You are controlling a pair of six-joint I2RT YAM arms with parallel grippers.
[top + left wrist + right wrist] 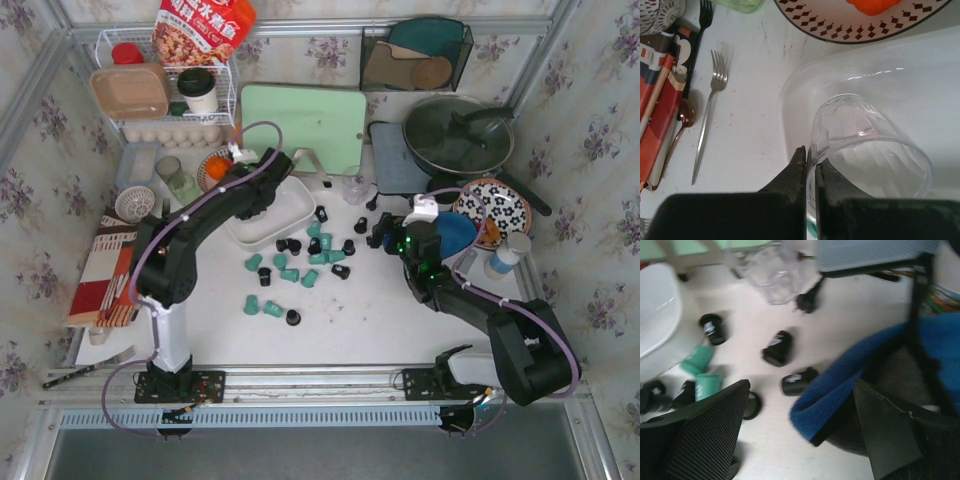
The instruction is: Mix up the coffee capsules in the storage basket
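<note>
Pinching a clear cup [870,150] over the storage basket [920,70], my left pincer [810,156] has coffee capsules [300,262] toward the near edge; right pincer [802,387] spread.

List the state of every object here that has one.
storage basket: no capsules visible inside.
coffee capsules: scattered on the table outside the basket, many tipped over.
clear glass: tilted over the basket, rim pinched.
left gripper: shut on the glass rim.
right gripper: open, holding nothing.
lidded pan: closed.
</note>
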